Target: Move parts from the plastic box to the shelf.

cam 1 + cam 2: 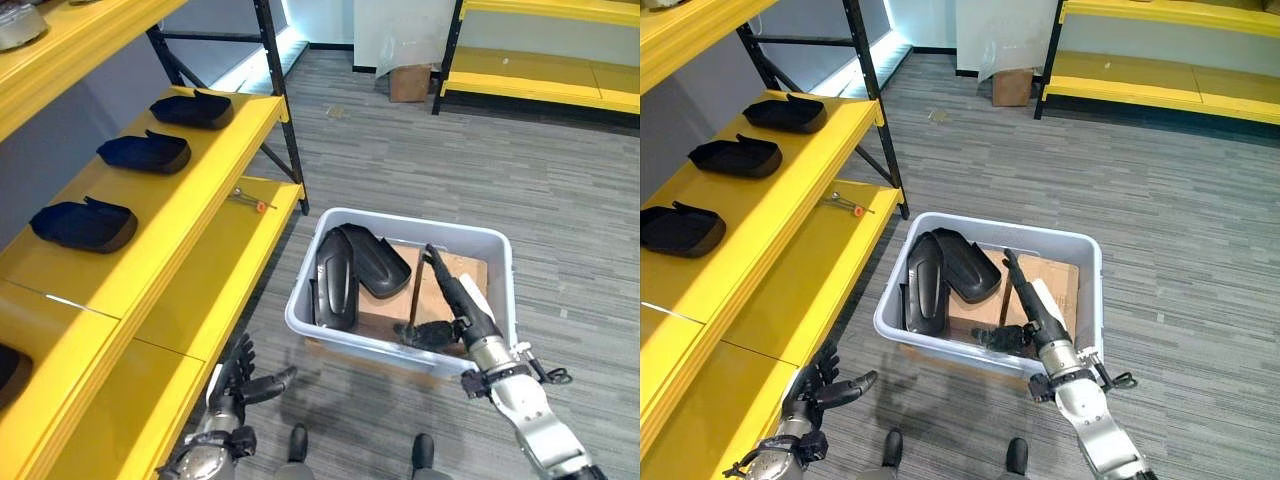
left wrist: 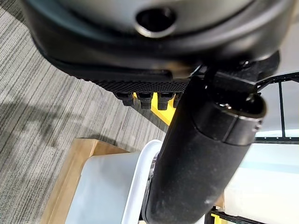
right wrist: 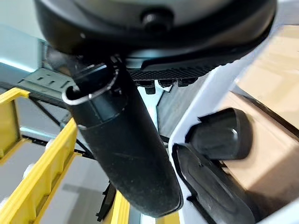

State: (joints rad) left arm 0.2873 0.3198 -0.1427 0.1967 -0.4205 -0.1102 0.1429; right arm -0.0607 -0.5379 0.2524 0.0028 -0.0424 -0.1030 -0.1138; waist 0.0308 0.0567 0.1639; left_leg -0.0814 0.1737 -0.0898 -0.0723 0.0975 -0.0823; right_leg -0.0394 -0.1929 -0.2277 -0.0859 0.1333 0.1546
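Note:
The pale grey plastic box (image 1: 400, 218) stands on the floor in front of me. Two large black moulded parts (image 1: 335, 280) (image 1: 375, 262) lean together at its left side; the right wrist view shows them close up (image 3: 219, 135). My right hand (image 1: 445, 332) reaches over the box's near right rim, open and holding nothing. My left hand (image 1: 245, 380) hangs low by the shelf's front edge, open and empty. Four black parts (image 1: 190, 108) (image 1: 145, 152) (image 1: 85, 225) lie in a row on the yellow shelf (image 1: 215, 165) to my left.
A lower yellow shelf board (image 1: 215, 270) carries a small tool with an orange tip (image 1: 250, 200). Black uprights (image 1: 280, 100) hold the rack. A brown board (image 1: 450, 275) lines the box. A cardboard carton (image 1: 408, 82) and another yellow rack (image 1: 540, 80) stand far back.

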